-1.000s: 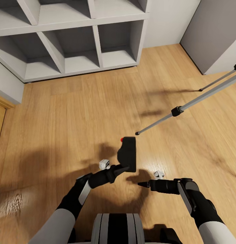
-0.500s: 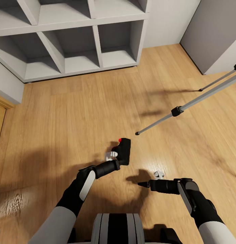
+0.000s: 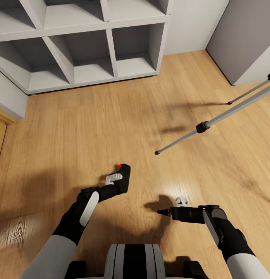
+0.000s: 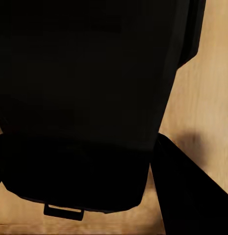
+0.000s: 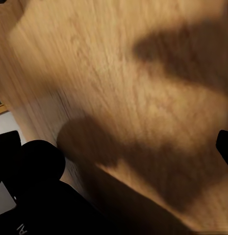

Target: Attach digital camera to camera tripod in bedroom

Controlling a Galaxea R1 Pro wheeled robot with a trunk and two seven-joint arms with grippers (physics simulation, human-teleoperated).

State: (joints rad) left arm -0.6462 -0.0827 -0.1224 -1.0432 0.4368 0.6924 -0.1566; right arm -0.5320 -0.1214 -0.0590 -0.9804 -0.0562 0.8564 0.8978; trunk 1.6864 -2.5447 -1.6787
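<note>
In the head view my left gripper (image 3: 118,185) is shut on the digital camera (image 3: 123,177), a small black body with its red button (image 3: 120,166) on the far upper corner, held low over the wood floor. The left wrist view looks close onto the camera's black body (image 4: 94,98), with one finger (image 4: 190,196) beside it. Two silver legs of the camera tripod (image 3: 227,113) slant in from the right, one black foot (image 3: 157,152) resting on the floor beyond the camera. The tripod's head is out of view. My right gripper (image 3: 162,212) hovers open and empty, near my trunk.
Grey cube shelving (image 3: 92,58) stands along the far wall. A grey cabinet (image 3: 247,38) fills the back right corner. Light wood plank floor (image 3: 111,116) lies open between the shelving and me. The right wrist view looks at the floor (image 5: 143,73) with shadows.
My left arm has carried the camera down and to the left, closer to the floor. The right arm and the tripod have stayed put.
</note>
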